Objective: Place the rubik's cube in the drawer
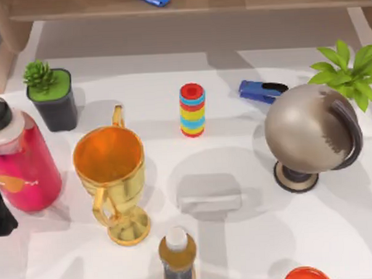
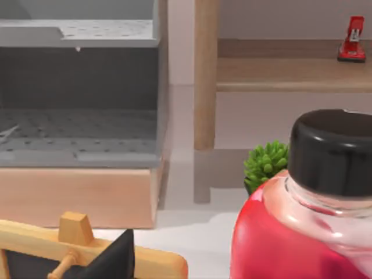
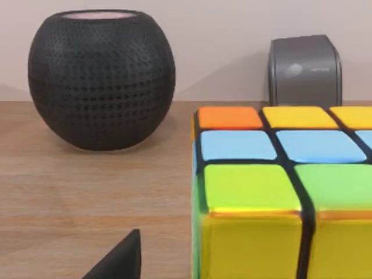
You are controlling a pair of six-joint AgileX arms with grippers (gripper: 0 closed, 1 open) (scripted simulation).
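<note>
Right wrist view, rubik's cube (image 3: 279, 192) near right hand fingertip (image 3: 119, 258), on wood.

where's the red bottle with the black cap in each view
top view: red bottle at the picture's left edge, left of the gold cup.
left wrist view: red bottle close in the foreground, upright.
right wrist view: faces the rubik's cube on a wooden surface instead.
shared landmark: the green succulent just behind the bottle.
</note>
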